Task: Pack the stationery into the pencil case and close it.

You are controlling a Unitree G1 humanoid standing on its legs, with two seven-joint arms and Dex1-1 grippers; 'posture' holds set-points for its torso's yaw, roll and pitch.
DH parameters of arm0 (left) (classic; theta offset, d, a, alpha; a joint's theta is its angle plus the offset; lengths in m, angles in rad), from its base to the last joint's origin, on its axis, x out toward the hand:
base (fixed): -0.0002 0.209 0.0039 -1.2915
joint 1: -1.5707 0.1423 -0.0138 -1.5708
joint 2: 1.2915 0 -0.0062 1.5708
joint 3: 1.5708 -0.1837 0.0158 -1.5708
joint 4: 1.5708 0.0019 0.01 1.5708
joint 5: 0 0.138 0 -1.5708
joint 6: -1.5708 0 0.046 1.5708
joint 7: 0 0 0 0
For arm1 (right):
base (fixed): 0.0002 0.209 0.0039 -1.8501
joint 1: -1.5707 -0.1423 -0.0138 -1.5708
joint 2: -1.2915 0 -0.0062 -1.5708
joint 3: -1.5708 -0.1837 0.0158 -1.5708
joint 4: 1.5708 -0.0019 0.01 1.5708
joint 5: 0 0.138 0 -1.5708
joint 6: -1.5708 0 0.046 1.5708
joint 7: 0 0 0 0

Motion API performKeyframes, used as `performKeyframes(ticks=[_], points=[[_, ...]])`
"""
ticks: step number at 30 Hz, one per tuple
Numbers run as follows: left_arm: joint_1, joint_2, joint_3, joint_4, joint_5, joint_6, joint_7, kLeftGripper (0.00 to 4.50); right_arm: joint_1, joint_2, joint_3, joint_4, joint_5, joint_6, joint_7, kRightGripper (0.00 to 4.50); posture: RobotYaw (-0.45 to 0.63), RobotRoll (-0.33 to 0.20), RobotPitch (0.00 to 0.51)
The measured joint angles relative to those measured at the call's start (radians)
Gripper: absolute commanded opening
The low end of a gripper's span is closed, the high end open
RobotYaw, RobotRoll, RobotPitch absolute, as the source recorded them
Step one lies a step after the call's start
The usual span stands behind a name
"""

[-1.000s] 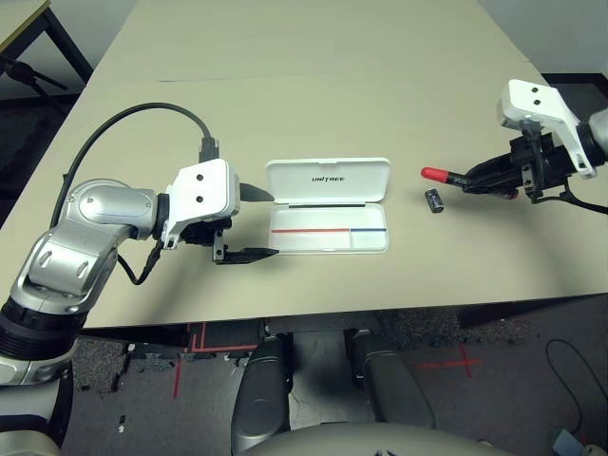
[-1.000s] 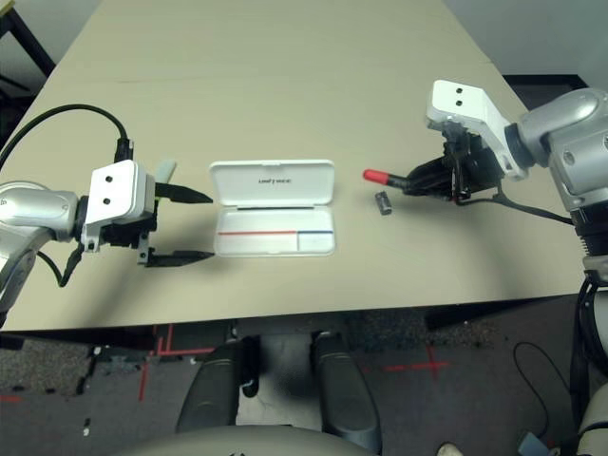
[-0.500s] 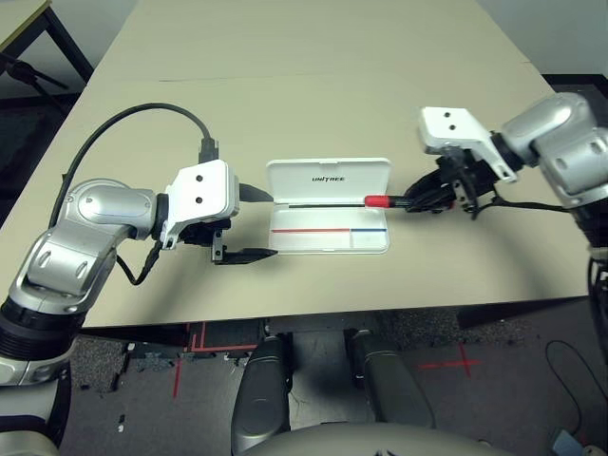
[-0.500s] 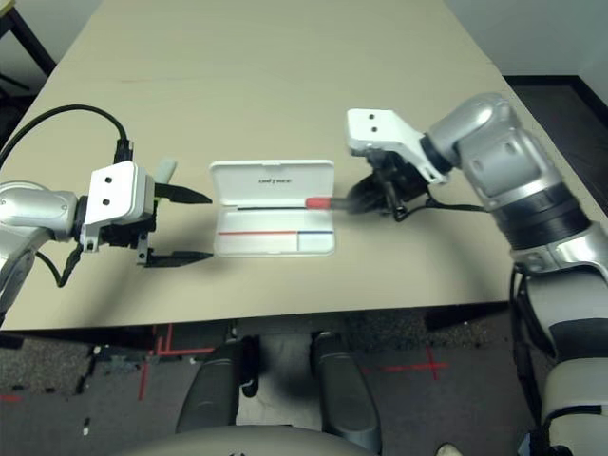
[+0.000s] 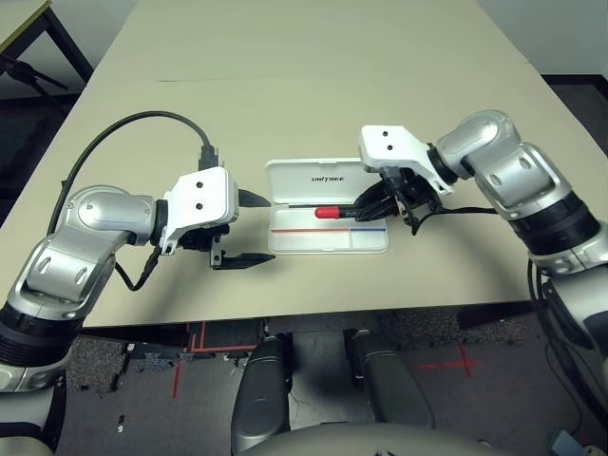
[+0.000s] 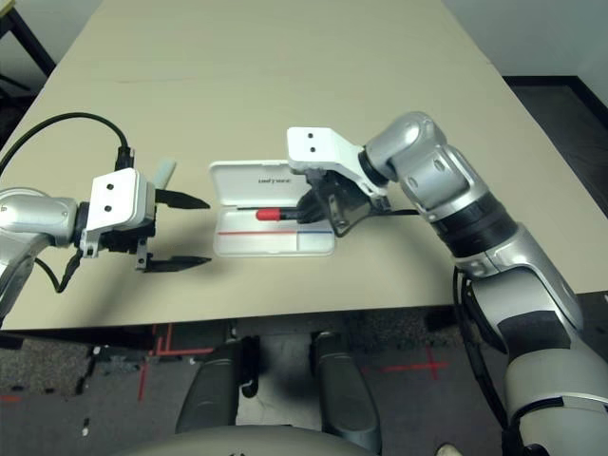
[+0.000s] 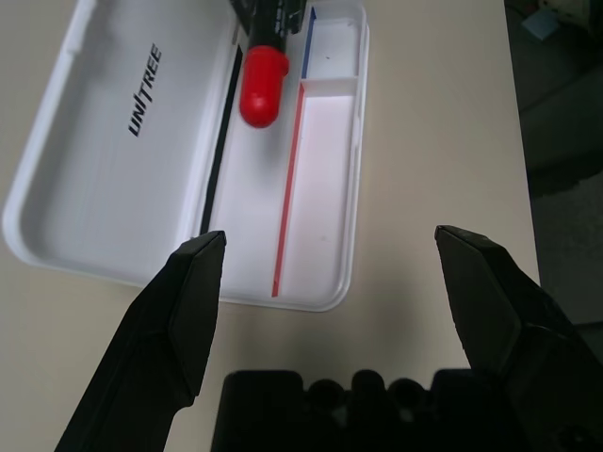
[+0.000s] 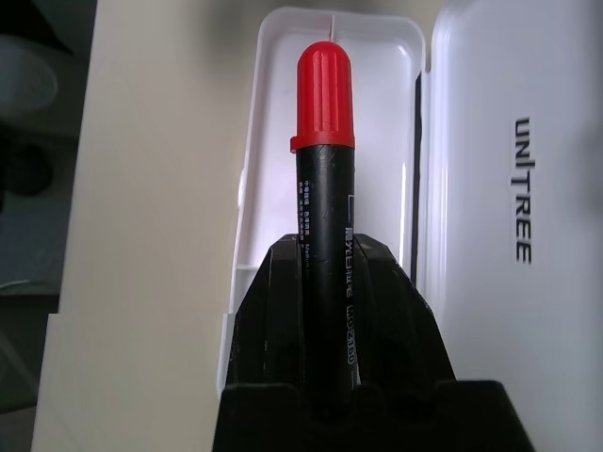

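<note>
We've got the big tan counter point(image 5: 313, 104) with the white pencil case point(image 5: 328, 219) lying open in the middle, lid flipped back. Our left gripper point(image 5: 249, 228) hangs just beside the case's left end, fingers spread wide, nothing in them. Our right gripper point(image 5: 380, 201) is clenched on the marker point(image 5: 334, 212), red cap poking out over the tray near the hinge line. To do this bit well, we'd say line the marker up along the long compartment, lower it until it's low in the tray, and only then let go so it can't roll out. Versus a second ago: the marker was way off to the right over bare counter, now it's over the case.
</note>
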Motion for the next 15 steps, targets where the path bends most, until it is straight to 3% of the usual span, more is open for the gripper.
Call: performKeyframes(ticks=[15], points=[[0.066, 0.0, 0.003, -0.006, 0.011, -0.062, 0.022, 4.5, 0.011, 0.071, 0.005, 0.076, -0.077, -0.067, -0.12, 0.48, 0.03, 0.0, 0.161]])
